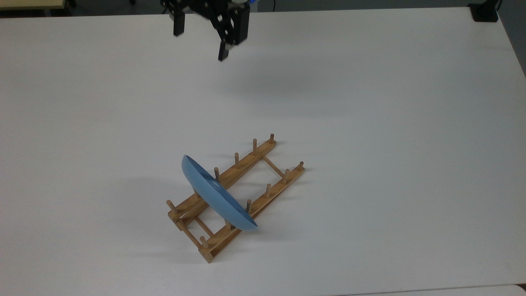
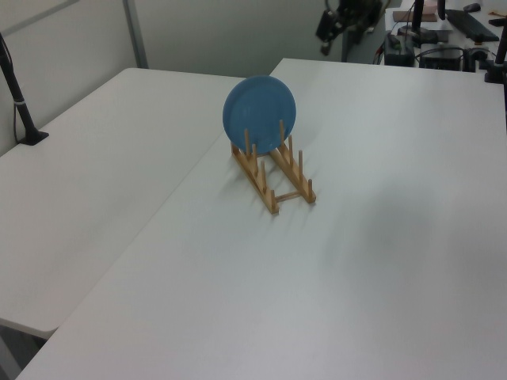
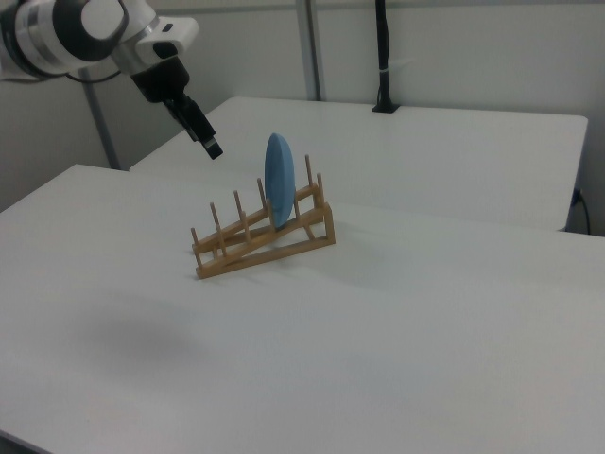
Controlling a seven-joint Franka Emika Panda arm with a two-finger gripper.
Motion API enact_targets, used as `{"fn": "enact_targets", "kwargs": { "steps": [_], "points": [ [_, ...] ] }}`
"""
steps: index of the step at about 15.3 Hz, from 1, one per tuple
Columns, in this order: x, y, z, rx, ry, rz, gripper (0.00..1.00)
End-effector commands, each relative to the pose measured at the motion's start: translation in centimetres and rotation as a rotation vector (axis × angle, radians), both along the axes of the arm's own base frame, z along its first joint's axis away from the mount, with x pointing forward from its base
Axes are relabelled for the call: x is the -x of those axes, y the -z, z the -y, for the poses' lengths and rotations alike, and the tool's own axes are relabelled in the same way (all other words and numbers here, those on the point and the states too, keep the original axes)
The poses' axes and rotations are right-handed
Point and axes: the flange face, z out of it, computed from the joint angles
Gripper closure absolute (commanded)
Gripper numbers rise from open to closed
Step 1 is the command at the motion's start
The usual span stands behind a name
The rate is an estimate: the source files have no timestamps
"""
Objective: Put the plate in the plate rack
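Note:
The light-blue plate [image 1: 218,195] stands on edge in the wooden plate rack [image 1: 276,190], held between pegs near the rack's lower-left end in the top view and leaning slightly. Nothing touches it. The left view shows the plate [image 2: 259,113] face-on above the rack [image 2: 277,184]. In the right view the plate [image 3: 280,180] is edge-on in the rack [image 3: 255,248]. My gripper [image 1: 200,40] hangs open and empty, high above the table and far from the rack, at the top view's upper edge. It also appears as the gripper [image 2: 326,33] and the gripper [image 3: 210,144].
A black clamp base [image 1: 485,12] sits at the table's far right corner in the top view. A black post [image 2: 20,103] stands on the adjoining table. A desk with equipment [image 2: 444,24] lies behind. White tabletop surrounds the rack on all sides.

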Motion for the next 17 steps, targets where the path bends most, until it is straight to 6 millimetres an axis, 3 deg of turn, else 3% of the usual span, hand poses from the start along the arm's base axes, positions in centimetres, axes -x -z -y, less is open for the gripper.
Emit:
{"fn": "enact_targets", "kwargs": {
  "steps": [1,3,5,11,17],
  "points": [
    [1.4,-0.4,2.6,-0.08,-0.092,-0.123,0.0],
    [1.9,0.0,4.3,-0.124,-0.241,-0.181,0.0],
    [2.8,-0.4,4.7,-0.098,-0.387,-0.203,0.0],
    [3.1,-0.2,8.0,-0.067,-0.519,-0.221,0.0],
    [3.0,-0.3,7.8,-0.069,-0.512,-0.22,0.0]
  ]
}}
